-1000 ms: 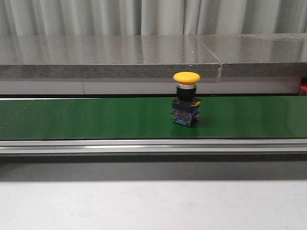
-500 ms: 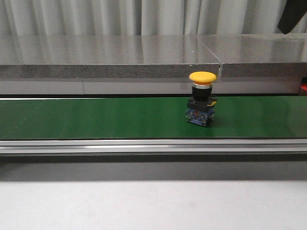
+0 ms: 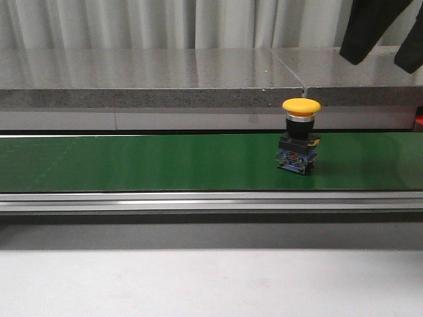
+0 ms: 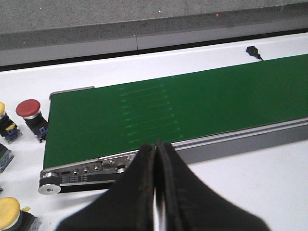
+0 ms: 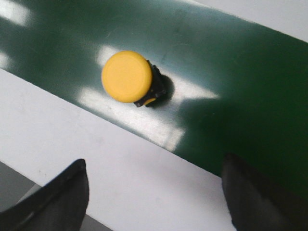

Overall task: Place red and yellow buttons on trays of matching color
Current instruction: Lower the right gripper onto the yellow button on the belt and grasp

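Observation:
A yellow button (image 3: 301, 135) with a mushroom cap stands upright on the green conveyor belt (image 3: 132, 162), right of centre. My right gripper (image 3: 382, 64) hangs open above and to the right of it, holding nothing. In the right wrist view the yellow button (image 5: 126, 77) lies beyond the spread fingertips (image 5: 77, 183). My left gripper (image 4: 156, 147) is shut and empty near the belt's end. A red button (image 4: 29, 109) and a yellow button (image 4: 9, 212) stand on the white table beside that end. The trays are out of view.
A grey stone ledge (image 3: 165, 76) runs behind the belt, with a curtain above it. The belt's metal rail (image 3: 198, 200) runs along its near side. Part of another yellow-capped button (image 4: 4, 122) shows at the picture's edge in the left wrist view.
The yellow button has travelled to the right along the belt. My right gripper's fingers have come down into the front view at the upper right.

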`<action>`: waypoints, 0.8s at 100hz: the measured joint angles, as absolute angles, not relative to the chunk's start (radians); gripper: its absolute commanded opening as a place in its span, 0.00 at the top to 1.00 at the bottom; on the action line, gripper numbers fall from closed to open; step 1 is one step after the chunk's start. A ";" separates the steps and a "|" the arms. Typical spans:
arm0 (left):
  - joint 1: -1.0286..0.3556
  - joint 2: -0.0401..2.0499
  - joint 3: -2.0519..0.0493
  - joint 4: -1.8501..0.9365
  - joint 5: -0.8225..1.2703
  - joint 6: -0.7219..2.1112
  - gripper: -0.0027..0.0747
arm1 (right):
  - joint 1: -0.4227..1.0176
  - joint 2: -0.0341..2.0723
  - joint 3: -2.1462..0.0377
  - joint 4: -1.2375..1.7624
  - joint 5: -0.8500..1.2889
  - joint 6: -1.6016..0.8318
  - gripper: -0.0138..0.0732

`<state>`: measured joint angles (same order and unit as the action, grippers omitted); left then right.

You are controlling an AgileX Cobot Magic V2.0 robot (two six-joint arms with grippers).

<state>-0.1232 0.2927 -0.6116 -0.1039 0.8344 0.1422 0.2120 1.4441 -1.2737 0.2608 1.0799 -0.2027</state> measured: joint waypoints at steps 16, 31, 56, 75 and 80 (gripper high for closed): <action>-0.123 0.293 -0.612 -0.104 0.834 0.142 0.99 | 0.231 1.508 -1.276 0.261 1.082 -0.252 0.18; -0.123 0.293 -0.612 -0.104 0.834 0.142 0.99 | 0.238 1.568 -1.276 0.261 1.048 -0.332 0.18; -0.123 0.293 -0.612 -0.104 0.834 0.142 0.99 | 0.238 1.635 -1.286 0.261 0.951 -0.366 0.19; -0.123 0.293 -0.612 -0.104 0.834 0.142 0.99 | 0.238 1.662 -1.287 0.259 0.932 -0.372 0.45; -0.123 0.293 -0.612 -0.104 0.834 0.142 0.99 | 0.238 1.666 -1.287 0.257 0.930 -0.372 0.54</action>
<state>-0.1232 0.2927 -0.6116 -0.1039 0.8344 0.1422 0.2385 1.6659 -1.2873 0.2569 0.9297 -0.3718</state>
